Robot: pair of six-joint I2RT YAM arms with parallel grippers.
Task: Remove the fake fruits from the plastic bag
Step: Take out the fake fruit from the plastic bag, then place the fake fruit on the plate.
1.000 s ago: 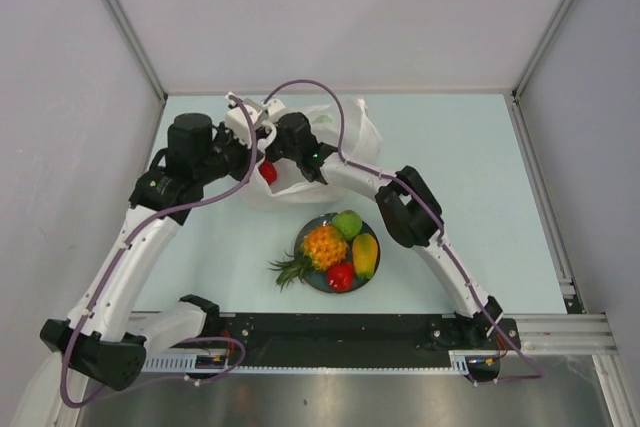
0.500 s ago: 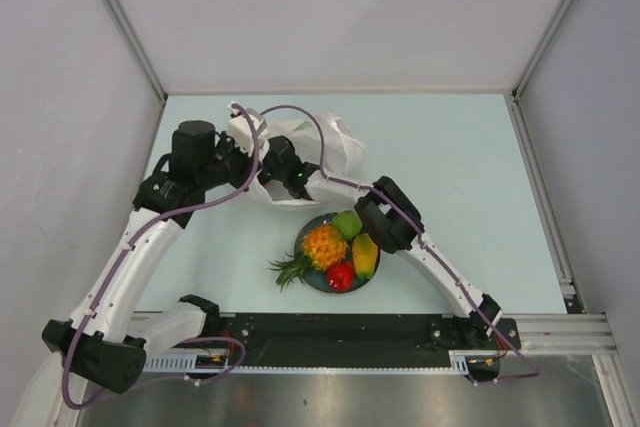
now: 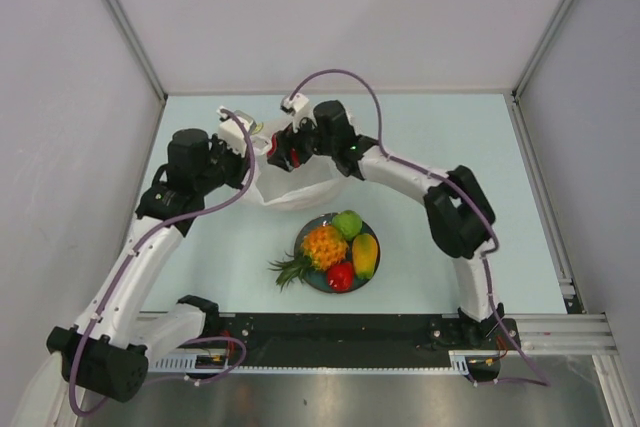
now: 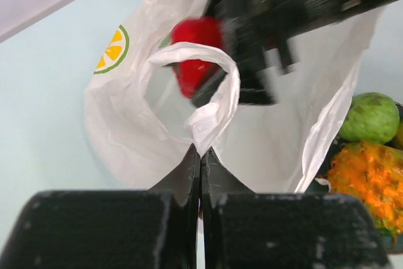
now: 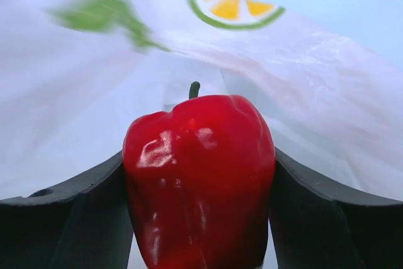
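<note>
Plastic bag (image 3: 300, 182): thin, crinkled, translucent white with an orange-slice print rimmed in green. It lies on the pale table (image 3: 480, 167) just behind the dark plate (image 3: 314, 282), and the left gripper (image 4: 200, 152) is pinched tight on a twisted loop of its handle. The plate carries the pineapple (image 3: 322, 245), green round fruit (image 3: 346, 223), yellow mango (image 3: 365, 254) and a red piece (image 3: 340, 275), packed touching. The right gripper (image 3: 283, 147) is at the bag mouth, its fingers (image 5: 63, 218) clamped on either side of a glossy red fruit (image 5: 198, 181) with a short green stem, bag film behind it.
</note>
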